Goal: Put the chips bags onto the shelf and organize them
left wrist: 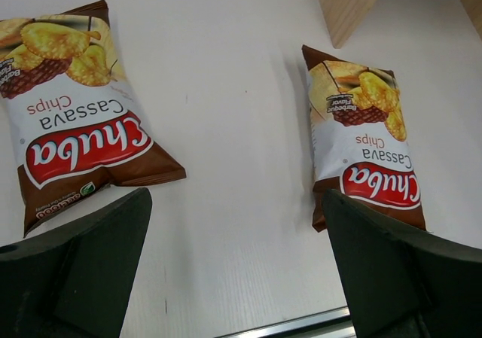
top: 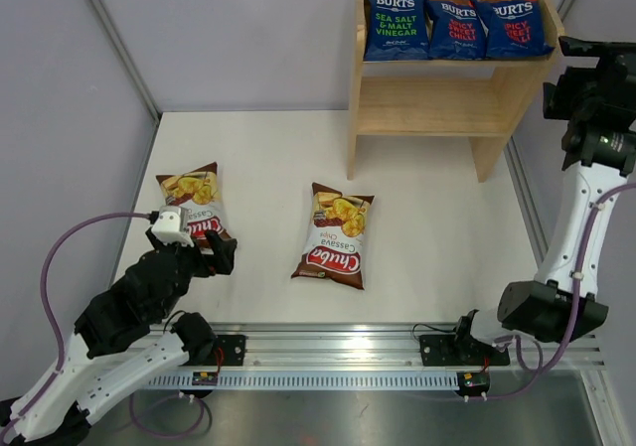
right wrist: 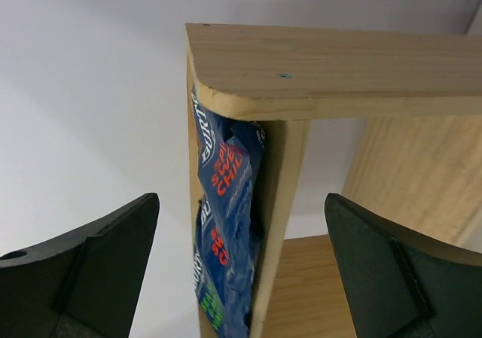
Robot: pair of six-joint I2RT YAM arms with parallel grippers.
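Observation:
Three dark blue BURTS chips bags (top: 457, 25) stand side by side on the top tier of the light wooden shelf (top: 427, 103). Two brown-white Chuba bags lie flat on the table, one at the left (top: 194, 200) and one in the middle (top: 336, 234). My left gripper (top: 221, 252) hangs open and empty at the near end of the left Chuba bag. In the left wrist view that bag (left wrist: 75, 120) and the middle one (left wrist: 361, 150) lie ahead of the open left gripper (left wrist: 237, 225). My right gripper (top: 558, 74) is open beside the shelf's right panel. In the right wrist view the right gripper (right wrist: 241, 210) faces the panel edge (right wrist: 339, 67) and the blue bags (right wrist: 226, 202).
The shelf's lower tier (top: 422, 118) holds nothing. A metal rail (top: 328, 347) with both arm bases runs along the table's near edge. Grey walls close in the table on the left and right. A shelf leg (left wrist: 350, 3) shows at the top of the left wrist view.

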